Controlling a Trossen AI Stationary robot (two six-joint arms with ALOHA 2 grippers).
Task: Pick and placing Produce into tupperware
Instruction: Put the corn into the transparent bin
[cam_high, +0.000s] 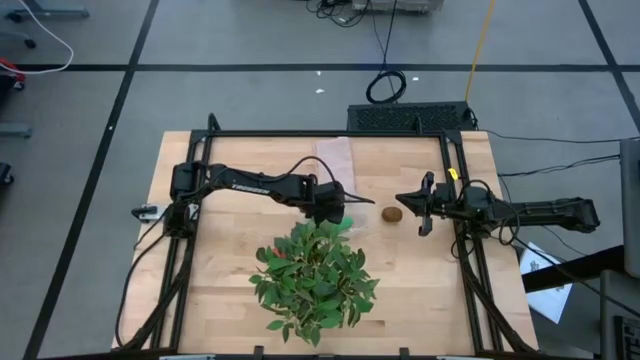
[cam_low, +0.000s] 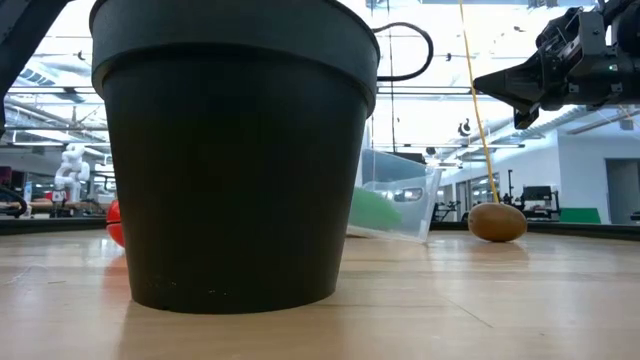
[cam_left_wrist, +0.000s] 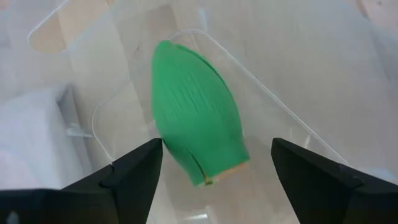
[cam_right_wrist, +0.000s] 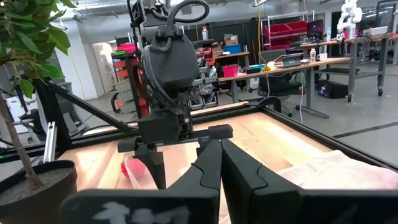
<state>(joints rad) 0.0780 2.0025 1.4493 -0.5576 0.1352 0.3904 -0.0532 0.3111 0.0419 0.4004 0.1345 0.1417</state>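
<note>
Green oval lies in the clear tupperware under the left gripper, whose wide-open fingers hold nothing, so lifting carelessly could clip the tilted tub's rim, while the shut, empty right gripper waits near the kiwi.

Bright, even overhead light — backlit glare in low view, soft shadows.

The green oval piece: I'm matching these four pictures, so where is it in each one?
High view: not visible; the left gripper covers that spot.
Low view: green oval piece inside the clear tub, right of the black pot.
Left wrist view: centre, between the open fingers.
Right wrist view: not visible.
Shared landmark: the left gripper.
</note>
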